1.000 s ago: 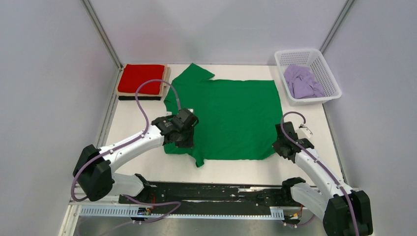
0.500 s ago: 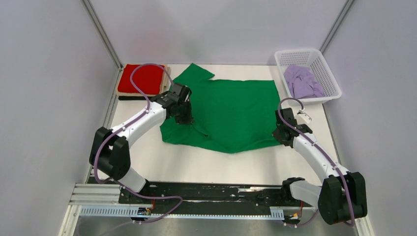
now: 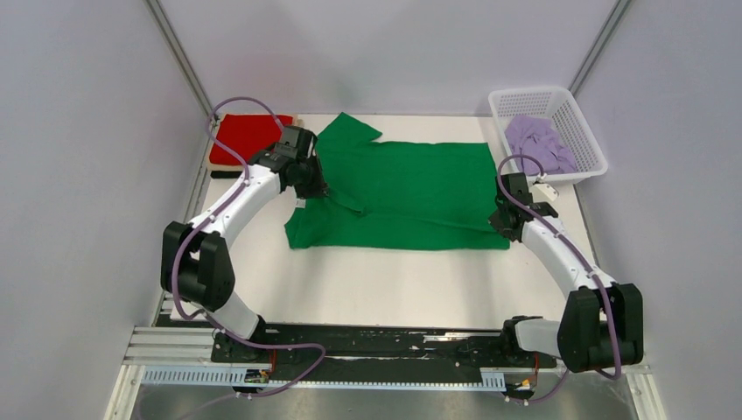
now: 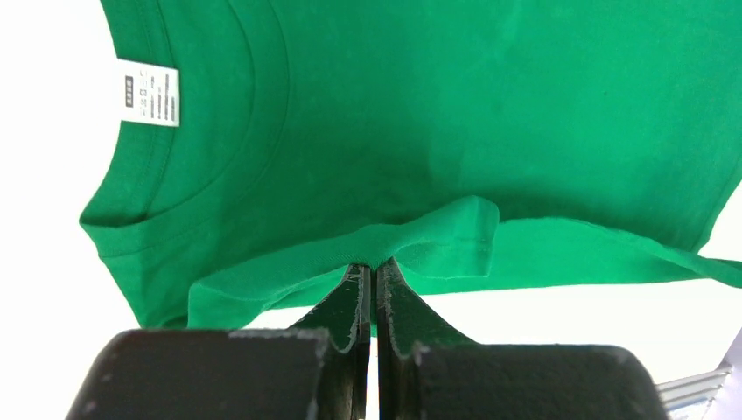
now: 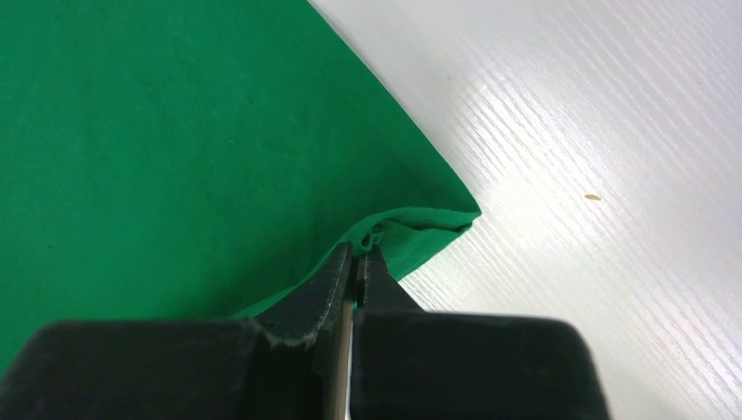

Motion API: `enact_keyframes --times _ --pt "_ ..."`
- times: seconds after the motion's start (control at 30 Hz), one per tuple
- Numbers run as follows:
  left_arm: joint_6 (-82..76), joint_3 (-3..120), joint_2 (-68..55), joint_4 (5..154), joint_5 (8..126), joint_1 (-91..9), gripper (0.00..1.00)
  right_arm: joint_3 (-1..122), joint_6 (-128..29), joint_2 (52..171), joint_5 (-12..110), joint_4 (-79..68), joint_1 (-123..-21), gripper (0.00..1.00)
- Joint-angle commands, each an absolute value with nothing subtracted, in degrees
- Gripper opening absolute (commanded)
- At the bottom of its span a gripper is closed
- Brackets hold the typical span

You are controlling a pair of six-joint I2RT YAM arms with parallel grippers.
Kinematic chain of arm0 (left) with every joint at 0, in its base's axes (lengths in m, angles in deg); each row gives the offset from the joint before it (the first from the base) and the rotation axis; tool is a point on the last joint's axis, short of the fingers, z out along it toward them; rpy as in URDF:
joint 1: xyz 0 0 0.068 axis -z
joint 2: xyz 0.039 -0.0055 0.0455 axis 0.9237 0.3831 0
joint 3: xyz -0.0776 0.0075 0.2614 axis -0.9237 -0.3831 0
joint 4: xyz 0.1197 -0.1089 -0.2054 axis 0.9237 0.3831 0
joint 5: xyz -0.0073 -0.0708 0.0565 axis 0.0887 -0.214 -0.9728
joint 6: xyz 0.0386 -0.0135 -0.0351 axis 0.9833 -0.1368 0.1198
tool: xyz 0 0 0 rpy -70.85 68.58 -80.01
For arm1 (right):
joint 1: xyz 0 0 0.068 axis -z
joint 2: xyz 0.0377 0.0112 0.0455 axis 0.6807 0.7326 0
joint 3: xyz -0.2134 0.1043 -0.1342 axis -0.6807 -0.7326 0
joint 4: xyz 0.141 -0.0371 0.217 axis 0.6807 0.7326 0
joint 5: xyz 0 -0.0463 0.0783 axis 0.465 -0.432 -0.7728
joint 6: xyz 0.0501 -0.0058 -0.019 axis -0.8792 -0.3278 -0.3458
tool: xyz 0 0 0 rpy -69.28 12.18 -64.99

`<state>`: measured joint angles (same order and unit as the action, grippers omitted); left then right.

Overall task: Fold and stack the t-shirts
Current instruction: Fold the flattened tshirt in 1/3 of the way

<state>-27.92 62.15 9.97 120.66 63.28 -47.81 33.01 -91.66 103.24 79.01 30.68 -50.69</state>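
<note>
The green t-shirt (image 3: 402, 197) lies across the table's middle, its near edge folded away toward the far side. My left gripper (image 3: 308, 185) is shut on a sleeve edge of the green t-shirt (image 4: 420, 236), near the white neck tag (image 4: 150, 94). My right gripper (image 3: 506, 219) is shut on the shirt's right hem corner (image 5: 411, 232). A folded red t-shirt (image 3: 245, 138) tops a stack at the far left, with beige and black layers under it. A lilac t-shirt (image 3: 535, 144) lies crumpled in the basket.
The white lattice basket (image 3: 584, 144) stands at the far right corner. Bare white table (image 3: 394, 289) lies between the shirt and the arm bases. Grey walls close in the left, back and right sides.
Both grippers have carried the shirt's near edge away from the arm bases and over the shirt, folding it. The left gripper now sits near the red stack.
</note>
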Motion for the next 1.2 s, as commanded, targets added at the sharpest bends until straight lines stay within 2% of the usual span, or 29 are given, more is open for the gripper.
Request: enact_keyframes --times 0.0,0.33,0.43,0.5,0.53,0.57,0.6,0.63,0.73,0.8,1.0,1.17 --pt "-25.34 67.00 12.62 119.81 64.63 -48.93 0.00 36.75 -89.82 105.84 80.00 27.53 -50.13 0.00" --pt "-24.33 72.88 22.18 119.91 64.67 -51.48 0.06 40.27 -86.58 115.14 80.45 21.65 -48.77 0.01" --pt "-24.85 77.57 28.10 119.48 63.55 -52.66 0.11 42.56 -86.42 119.65 80.46 19.90 -47.02 0.02" --pt "-24.97 82.37 32.54 120.59 64.55 -53.67 0.17 45.66 -86.46 122.78 79.71 19.60 -45.57 0.09" --pt "-25.00 84.01 33.88 121.56 65.13 -54.11 0.39 46.94 -86.26 123.92 78.85 19.62 -45.12 0.18" --pt "-25.08 87.71 36.17 122.13 65.94 -54.82 0.73 47.95 -85.95 124.62 78.01 19.68 -44.94 0.33" --pt "-25.10 89.41 37.02 123.38 66.00 -55.08 0.86 48.46 -85.88 124.31 77.09 19.75 -44.91 0.48" --pt "-25.11 92.75 38.23 124.05 65.59 -55.41 0.96 48.54 -85.93 123.42 76.22 19.81 -44.92 0.55" --pt "-24.71 97.28 38.03 125.88 66.26 -55.60 1.00 46.66 -86.24 119.42 74.66 19.74 -44.92 0.86" --pt "-24.78 95.24 35.77 125.17 67.72 -55.53 1.00 44.39 -86.09 116.15 72.59 19.75 -45.04 0.97" --pt "-24.80 76.26 24.44 116.08 73.07 -54.28 1.00 36.94 -83.70 108.06 66.01 18.73 -48.01 1.00" --pt "-26.62 64.28 20.13 107.32 75.88 -50.98 1.00 31.69 -82.16 104.52 59.58 13.41 -50.42 1.00"
